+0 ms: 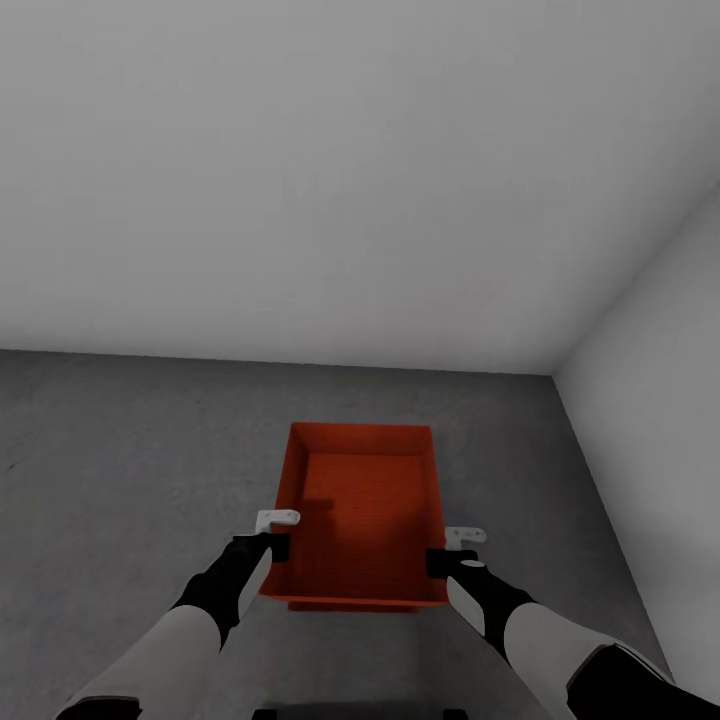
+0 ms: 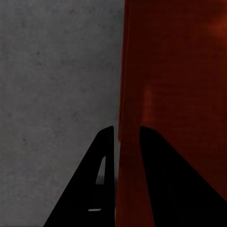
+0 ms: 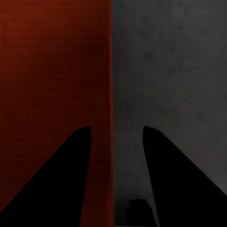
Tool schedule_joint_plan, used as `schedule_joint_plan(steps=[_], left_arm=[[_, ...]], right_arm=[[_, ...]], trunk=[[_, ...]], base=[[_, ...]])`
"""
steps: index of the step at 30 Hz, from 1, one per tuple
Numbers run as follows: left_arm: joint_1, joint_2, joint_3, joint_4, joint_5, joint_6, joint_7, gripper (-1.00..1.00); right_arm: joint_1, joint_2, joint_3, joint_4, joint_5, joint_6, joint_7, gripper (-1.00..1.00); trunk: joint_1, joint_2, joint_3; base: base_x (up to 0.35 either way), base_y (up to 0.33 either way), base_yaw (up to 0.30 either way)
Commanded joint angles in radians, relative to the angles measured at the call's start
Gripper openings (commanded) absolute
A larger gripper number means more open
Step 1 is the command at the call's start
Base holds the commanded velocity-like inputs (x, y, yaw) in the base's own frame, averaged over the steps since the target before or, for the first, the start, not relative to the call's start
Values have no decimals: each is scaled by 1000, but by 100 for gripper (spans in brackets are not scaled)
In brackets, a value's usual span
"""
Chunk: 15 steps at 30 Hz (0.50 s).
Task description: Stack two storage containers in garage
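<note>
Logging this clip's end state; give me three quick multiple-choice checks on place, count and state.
1. Where is the bin?
A. On a wood-plank floor by a fireplace
B. Over a grey floor near a corner of white walls
C. On a low cabinet

2. How many tools are at the bin's side walls?
A. None
B. One
C. Two

3. What state is the bin in?
A. Upright, open-topped, empty
B. Closed with a lid
C. Tipped on its side

Answers:
1 B: the head view shows grey mottled floor around it and two white walls meeting to the right.
2 C: the left tool and the right tool each sit at a side wall.
3 A: its bare textured bottom shows from above.
</note>
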Motion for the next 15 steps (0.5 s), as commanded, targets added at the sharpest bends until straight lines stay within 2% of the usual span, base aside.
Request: schedule_joint_plan(steps=[1, 15], left_arm=[[0, 0, -11, 1, 19, 4, 5, -100], [0, 0, -12, 0, 19, 5, -1, -100]], right_arm=[[-1, -34, 13, -2, 9, 3, -75, -100], [-1, -34, 13, -2, 9, 2, -76, -100]], trunk=[[0, -1, -1], [0, -1, -1]], base=[[0, 0, 0], [0, 0, 0]])
